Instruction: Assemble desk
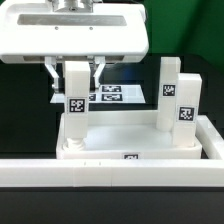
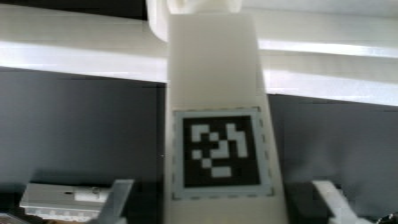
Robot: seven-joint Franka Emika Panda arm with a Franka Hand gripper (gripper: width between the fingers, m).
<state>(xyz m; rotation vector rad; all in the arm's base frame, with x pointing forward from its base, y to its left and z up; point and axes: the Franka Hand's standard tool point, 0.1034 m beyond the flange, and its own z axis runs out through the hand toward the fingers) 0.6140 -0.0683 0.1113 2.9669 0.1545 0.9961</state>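
The white tabletop (image 1: 125, 138) lies in the middle of the exterior view with its sockets facing up. One white square leg (image 1: 76, 112) with a black-and-white tag stands upright on its corner at the exterior view's left. My gripper (image 1: 76, 82) hangs tilted above and is shut on this leg's upper part, one finger on each side. In the wrist view the same leg (image 2: 217, 90) fills the middle, its tag (image 2: 222, 150) facing the camera, between my gripper (image 2: 219, 203) fingers. Two more tagged legs (image 1: 168, 88) (image 1: 188, 108) stand upright on the tabletop at the exterior view's right.
A long white low wall (image 1: 110, 172) runs across the front and turns back along the exterior view's right (image 1: 214, 140). The marker board (image 1: 118, 95) lies flat behind the tabletop. The surface around them is black.
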